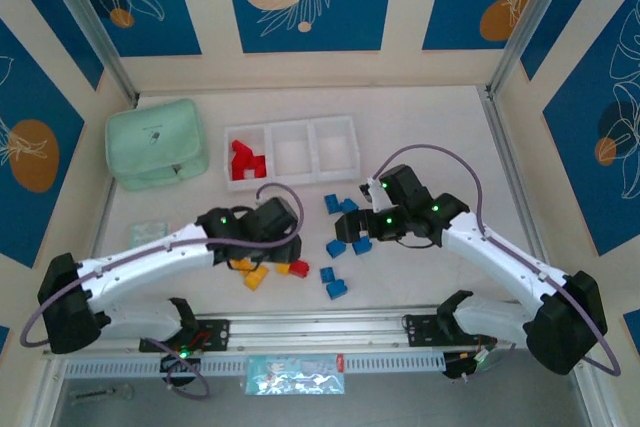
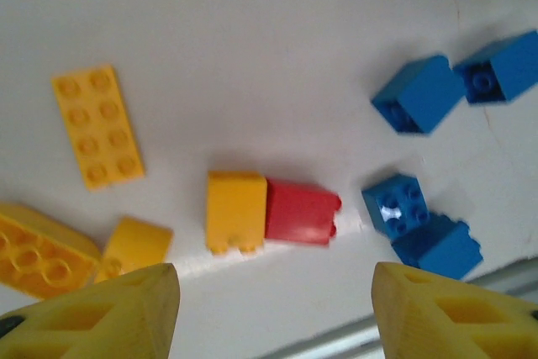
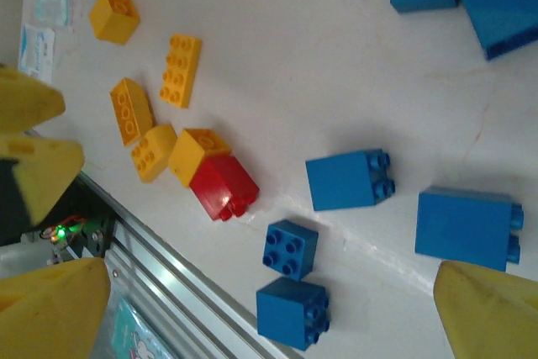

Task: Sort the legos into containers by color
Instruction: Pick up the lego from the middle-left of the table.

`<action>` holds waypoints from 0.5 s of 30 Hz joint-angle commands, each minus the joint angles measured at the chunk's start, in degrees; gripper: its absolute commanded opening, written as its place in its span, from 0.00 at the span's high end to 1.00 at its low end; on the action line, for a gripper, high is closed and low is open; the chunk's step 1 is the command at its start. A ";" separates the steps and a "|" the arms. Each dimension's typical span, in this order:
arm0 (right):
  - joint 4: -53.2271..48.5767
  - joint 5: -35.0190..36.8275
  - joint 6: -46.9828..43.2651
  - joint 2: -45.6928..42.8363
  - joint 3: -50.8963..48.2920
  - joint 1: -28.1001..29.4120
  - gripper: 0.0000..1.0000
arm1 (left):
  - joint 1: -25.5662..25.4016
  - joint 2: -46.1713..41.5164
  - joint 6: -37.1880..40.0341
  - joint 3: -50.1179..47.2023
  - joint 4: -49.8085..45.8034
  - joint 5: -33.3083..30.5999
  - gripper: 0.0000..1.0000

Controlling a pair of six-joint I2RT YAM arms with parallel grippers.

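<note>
Currently, nearest the arm bases: left hand (image 2: 273,308) parted, gripping nothing, over a red brick (image 2: 301,212) touching a yellow brick (image 2: 235,210) | right hand (image 3: 269,313) spread wide, unladen, above blue bricks (image 3: 349,179) scattered on desk (image 2: 252,39) | farther back: red legos (image 1: 245,160) lying in left compartment of tray (image 1: 292,124)

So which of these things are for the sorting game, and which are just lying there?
For the job: red legos, yellow legos, blue legos, white tray.
Just lying about: green pouch, small clear packet.
</note>
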 commanded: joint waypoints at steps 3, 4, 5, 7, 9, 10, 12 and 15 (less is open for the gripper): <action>-2.04 -1.27 -0.24 -1.54 -1.66 0.10 0.01 | -8.87 0.24 -22.16 -4.18 3.61 -5.42 0.34; -1.65 -1.74 -0.29 -1.65 -1.89 -0.12 0.01 | -10.50 1.41 -25.29 -4.72 5.84 -5.50 0.33; -1.46 -1.89 -0.21 -1.71 -2.09 -0.34 0.01 | -11.93 2.75 -28.09 -5.23 8.03 -5.62 0.31; -1.15 -2.33 -0.27 -1.56 -2.51 -1.23 0.01 | -13.87 5.74 -32.70 -5.42 10.91 -6.18 0.29; -0.38 -3.74 -0.61 -1.48 -3.27 -2.70 0.01 | -14.75 8.88 -35.78 -4.98 12.29 -6.73 0.28; 0.01 -4.72 -0.85 -1.48 -3.73 -3.79 0.01 | -14.95 10.16 -37.00 -4.64 12.93 -7.01 0.28; 0.31 -5.17 -1.25 -1.69 -4.53 -4.77 0.01 | -15.00 11.88 -38.80 -4.24 13.11 -7.83 0.27; 1.36 -5.55 -1.93 -2.00 -5.64 -5.01 0.01 | -15.04 13.24 -42.89 -5.52 14.24 -8.66 0.24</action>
